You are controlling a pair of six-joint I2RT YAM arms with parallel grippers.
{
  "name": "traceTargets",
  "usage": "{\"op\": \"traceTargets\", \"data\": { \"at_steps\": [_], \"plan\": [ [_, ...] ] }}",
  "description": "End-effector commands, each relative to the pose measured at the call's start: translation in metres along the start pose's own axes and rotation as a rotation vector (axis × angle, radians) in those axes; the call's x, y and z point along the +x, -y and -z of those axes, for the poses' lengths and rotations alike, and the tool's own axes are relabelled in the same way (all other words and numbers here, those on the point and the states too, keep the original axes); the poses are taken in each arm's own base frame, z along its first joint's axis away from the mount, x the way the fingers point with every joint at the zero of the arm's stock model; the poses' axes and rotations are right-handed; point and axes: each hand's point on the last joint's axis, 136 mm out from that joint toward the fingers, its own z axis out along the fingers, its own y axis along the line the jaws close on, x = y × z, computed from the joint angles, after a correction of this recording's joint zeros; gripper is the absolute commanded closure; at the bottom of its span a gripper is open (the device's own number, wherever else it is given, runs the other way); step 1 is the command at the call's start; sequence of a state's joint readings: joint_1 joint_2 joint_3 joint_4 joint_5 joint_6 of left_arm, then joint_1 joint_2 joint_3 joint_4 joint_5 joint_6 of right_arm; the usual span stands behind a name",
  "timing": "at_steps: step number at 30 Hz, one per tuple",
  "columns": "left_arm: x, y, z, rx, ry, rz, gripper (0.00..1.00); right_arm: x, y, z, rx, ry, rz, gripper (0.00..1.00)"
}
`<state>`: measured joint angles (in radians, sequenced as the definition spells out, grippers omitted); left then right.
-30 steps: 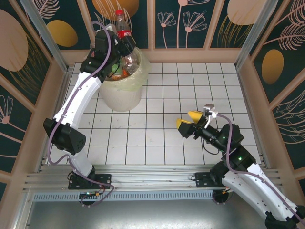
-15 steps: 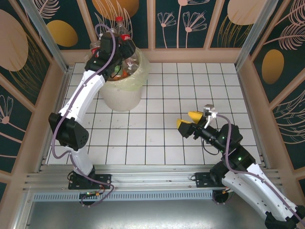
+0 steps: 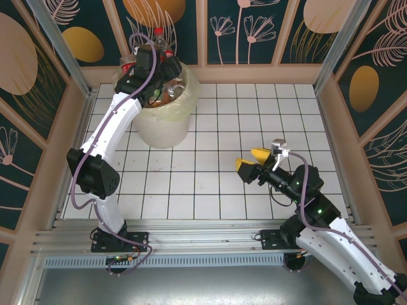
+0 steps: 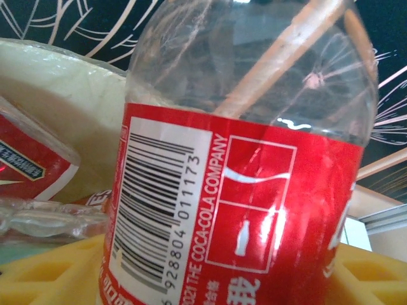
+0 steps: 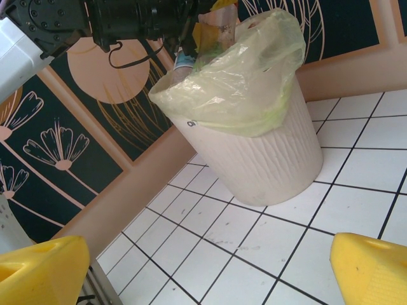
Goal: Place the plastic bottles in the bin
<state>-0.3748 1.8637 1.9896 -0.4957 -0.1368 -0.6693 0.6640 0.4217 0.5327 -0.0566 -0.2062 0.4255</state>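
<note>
Nearly done, I'd guess: bin (image 3: 162, 130) heaped with bottles (image 3: 175, 89), red-label bottle (image 4: 235, 210) at its mouth inside my left claw (image 4: 210, 286), clamped or loosed I cannot tell, right claw (image 3: 252, 160) gaping empty over bench (image 3: 210, 127).

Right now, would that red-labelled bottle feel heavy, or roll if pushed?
The red-labelled bottle looks empty, since the patterned wall shows clear through it, so probably light. Its round body would likely roll lying down. The glossy label may be slippery.
</note>
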Motion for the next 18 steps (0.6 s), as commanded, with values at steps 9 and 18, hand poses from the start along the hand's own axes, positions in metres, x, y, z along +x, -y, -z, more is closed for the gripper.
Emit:
{"op": "traceTargets", "data": {
  "at_steps": [9,18],
  "plan": [
    [-0.018,-0.015,0.009,-0.094,0.040,-0.099,0.22,0.003,0.006,-0.002,0.017,0.006,0.006,0.02],
    [-0.012,-0.021,0.012,-0.117,0.008,-0.146,0.34,0.004,0.007,-0.004,0.020,0.004,0.004,0.02]
  ]
}}
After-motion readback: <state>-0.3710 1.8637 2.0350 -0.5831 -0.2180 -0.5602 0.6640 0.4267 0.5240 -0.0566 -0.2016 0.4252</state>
